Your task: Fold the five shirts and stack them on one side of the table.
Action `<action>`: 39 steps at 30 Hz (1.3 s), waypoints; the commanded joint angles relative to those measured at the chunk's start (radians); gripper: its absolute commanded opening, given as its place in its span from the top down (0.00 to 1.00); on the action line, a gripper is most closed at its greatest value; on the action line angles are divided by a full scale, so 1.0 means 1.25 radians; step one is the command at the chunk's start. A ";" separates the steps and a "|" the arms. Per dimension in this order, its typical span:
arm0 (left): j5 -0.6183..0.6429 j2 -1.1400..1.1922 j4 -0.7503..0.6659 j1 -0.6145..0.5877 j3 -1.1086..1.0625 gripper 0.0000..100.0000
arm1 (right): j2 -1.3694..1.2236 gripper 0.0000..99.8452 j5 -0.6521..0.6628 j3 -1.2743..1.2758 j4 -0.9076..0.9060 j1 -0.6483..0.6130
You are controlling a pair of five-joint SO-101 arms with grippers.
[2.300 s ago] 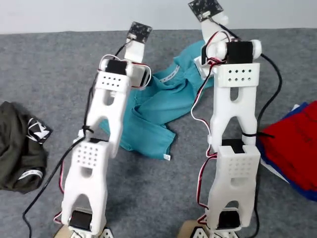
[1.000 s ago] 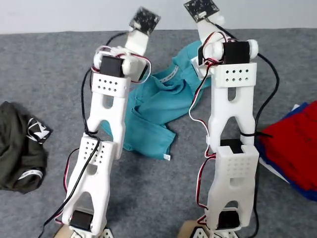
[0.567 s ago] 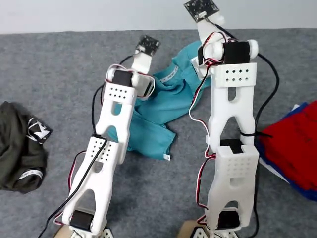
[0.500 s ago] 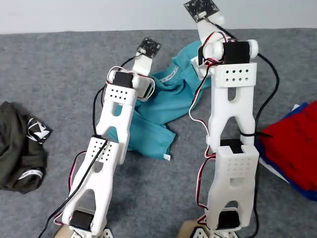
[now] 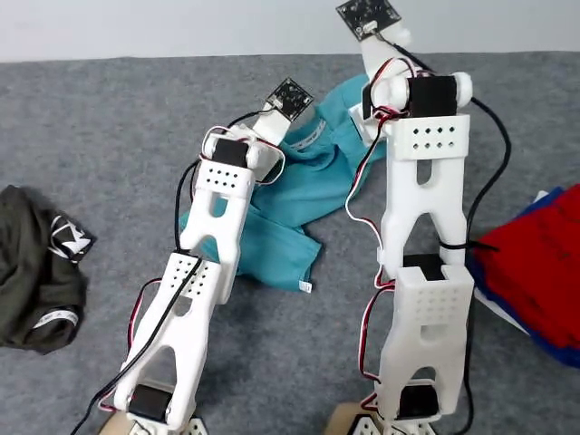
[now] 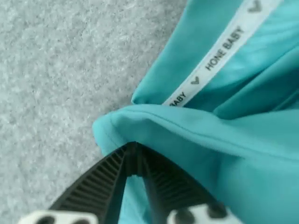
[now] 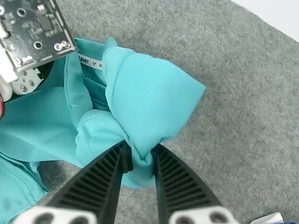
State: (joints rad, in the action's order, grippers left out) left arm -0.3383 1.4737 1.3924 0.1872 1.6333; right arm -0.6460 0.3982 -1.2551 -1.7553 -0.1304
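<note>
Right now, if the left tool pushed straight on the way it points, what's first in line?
The teal shirt: a folded edge lies right at the left tool's tips, seemingly pinched between them.

The white plastic left arm (image 5: 213, 236) is slanting forward toward the white plastic right arm (image 5: 426, 181), which is stretching straight ahead, while the black ribbed left gripper (image 6: 134, 148) and right gripper (image 7: 140, 151) are each pinching a fold of the teal shirt (image 5: 281, 217).
</note>
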 commanded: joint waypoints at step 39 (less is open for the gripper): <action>0.241 -0.183 0.072 0.004 0.035 0.82 | 0.195 0.99 0.010 0.102 -0.029 -0.024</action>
State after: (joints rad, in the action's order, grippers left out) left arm -0.0637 1.2329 1.5428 0.1857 1.6441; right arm -0.4987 0.3997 -1.1891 -1.7553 -0.1381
